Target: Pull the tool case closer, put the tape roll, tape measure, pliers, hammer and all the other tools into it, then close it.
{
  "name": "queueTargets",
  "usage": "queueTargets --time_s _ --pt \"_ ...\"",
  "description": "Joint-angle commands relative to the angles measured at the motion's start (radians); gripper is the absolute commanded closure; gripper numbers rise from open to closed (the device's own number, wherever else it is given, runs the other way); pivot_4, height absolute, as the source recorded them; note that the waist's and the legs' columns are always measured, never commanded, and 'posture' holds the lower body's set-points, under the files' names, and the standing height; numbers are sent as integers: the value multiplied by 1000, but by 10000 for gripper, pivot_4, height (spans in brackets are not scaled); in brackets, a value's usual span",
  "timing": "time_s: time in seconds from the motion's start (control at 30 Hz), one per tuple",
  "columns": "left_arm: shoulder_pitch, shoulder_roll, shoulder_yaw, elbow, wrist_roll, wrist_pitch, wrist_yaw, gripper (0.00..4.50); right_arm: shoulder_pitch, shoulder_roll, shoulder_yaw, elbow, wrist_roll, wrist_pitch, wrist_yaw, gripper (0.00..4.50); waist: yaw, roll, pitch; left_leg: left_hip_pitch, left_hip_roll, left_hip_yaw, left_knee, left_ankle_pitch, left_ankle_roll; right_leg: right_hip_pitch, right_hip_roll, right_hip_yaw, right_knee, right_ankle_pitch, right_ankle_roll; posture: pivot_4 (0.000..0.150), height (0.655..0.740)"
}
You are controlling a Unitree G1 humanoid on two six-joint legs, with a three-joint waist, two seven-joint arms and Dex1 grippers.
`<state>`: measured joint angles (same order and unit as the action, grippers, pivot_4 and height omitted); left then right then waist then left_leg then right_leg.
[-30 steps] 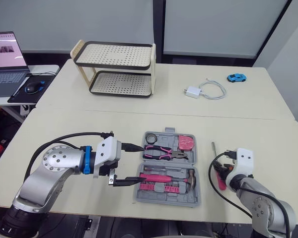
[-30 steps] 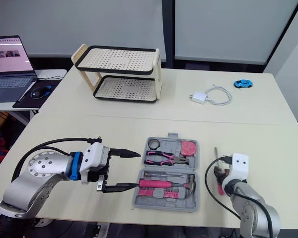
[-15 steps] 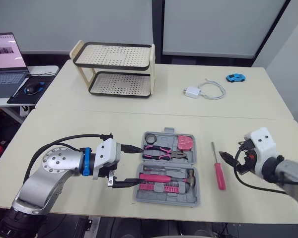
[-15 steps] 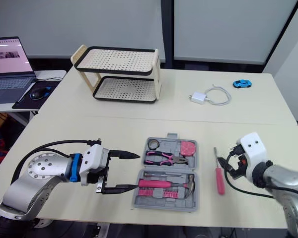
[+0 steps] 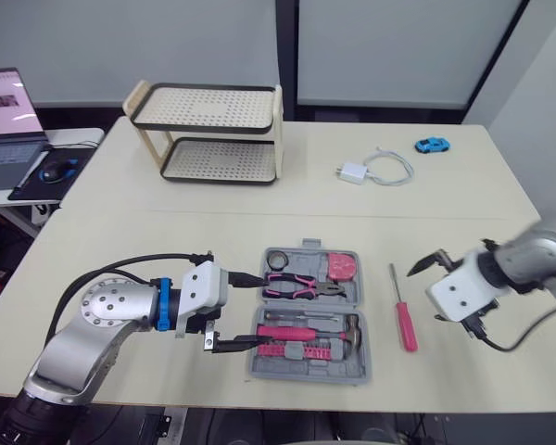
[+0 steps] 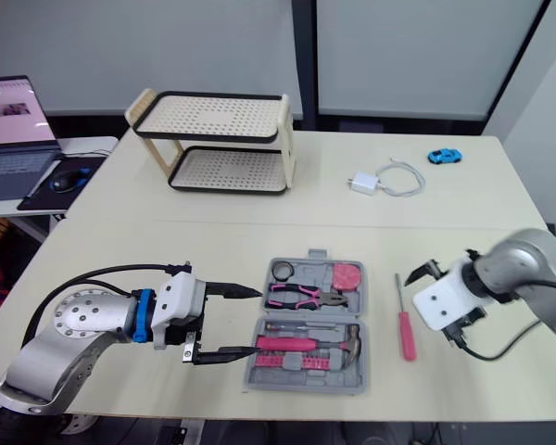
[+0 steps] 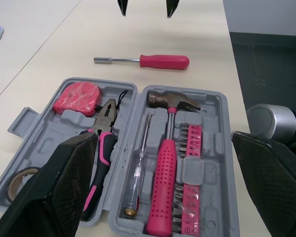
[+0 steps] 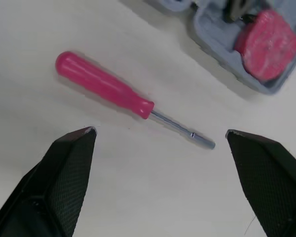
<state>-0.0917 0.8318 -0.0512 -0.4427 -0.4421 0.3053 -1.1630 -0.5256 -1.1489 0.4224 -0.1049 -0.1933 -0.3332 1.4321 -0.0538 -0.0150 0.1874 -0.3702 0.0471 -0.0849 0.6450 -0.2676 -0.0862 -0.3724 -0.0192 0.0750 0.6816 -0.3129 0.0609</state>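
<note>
While the grey tool case [image 5: 310, 311] lies open near the worktop's [image 5: 167, 241] front edge, left fingers [image 7: 64, 182] gape wide at its left side; right fingers [image 8: 64, 168] spread wide near the pink screwdriver [image 5: 403, 311] on bare worktop.

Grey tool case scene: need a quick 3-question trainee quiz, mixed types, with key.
1. True or false: the pink-handled screwdriver lies inside the open grey plastic tool case.
2. Which tool lies in the same half of the case as the pink tape measure? A) pink-handled pliers B) blue toy car C) white charger
3. Fill in: the right gripper, beside the screwdriver over the beige table, has its fingers ____.

Key: 1 false, it lies on the table just outside the case; 2 A; 3 open.
</note>
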Motion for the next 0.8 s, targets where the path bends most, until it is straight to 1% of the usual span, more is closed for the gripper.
queueTargets --time_s 0.03,0.13,0.2,0.37,0.53,0.6,0.7,0.8 --pt "-13 1 -10 -50 -13 23 9 0 -73 36 82 76 -66 -144 104 311 0 0 0 0 0 0 0 0 0 0 0 0 0 0 0 1500 7350" --pt "-24 1 -20 -74 -32 52 8 0 -131 93 141 154 -108 -229 133 311 1 0 0 -1 -1 0 0 0 0 0 -1 0 0 0 0 1500 7350" --pt "-33 2 -29 -87 -36 68 8 0 -163 136 178 218 -143 -286 128 311 0 0 0 0 -1 0 0 0 0 0 -1 0 0 0 0 1500 7350" --pt "-41 -7 -47 -110 -32 76 18 0 -206 197 231 332 -200 -386 105 311 1 0 1 0 -1 0 0 0 0 0 -1 0 0 0 0 1500 7350" --pt "-25 -30 -74 -100 22 -26 13 0 -228 236 256 430 -263 -451 63 311 1 0 1 0 -1 0 0 0 0 0 -1 0 0 0 0 1500 7350" --pt "-25 -35 -81 -97 27 -35 16 0 -235 250 260 461 -281 -467 49 311 0 0 1 0 -1 0 0 0 0 0 -1 0 0 0 0 1500 7350" --pt "-22 -38 -84 -95 29 -39 20 0 -241 264 266 497 -301 -485 33 5925 0 0 1 0 -1 0 0 0 0 0 -1 0 0 0 0 1500 7350" --pt "-19 -40 -86 -92 31 -41 24 0 -240 276 269 518 -315 -494 19 15994 0 0 1 0 -1 0 0 0 0 0 -1 0 0 0 0 1500 7350"
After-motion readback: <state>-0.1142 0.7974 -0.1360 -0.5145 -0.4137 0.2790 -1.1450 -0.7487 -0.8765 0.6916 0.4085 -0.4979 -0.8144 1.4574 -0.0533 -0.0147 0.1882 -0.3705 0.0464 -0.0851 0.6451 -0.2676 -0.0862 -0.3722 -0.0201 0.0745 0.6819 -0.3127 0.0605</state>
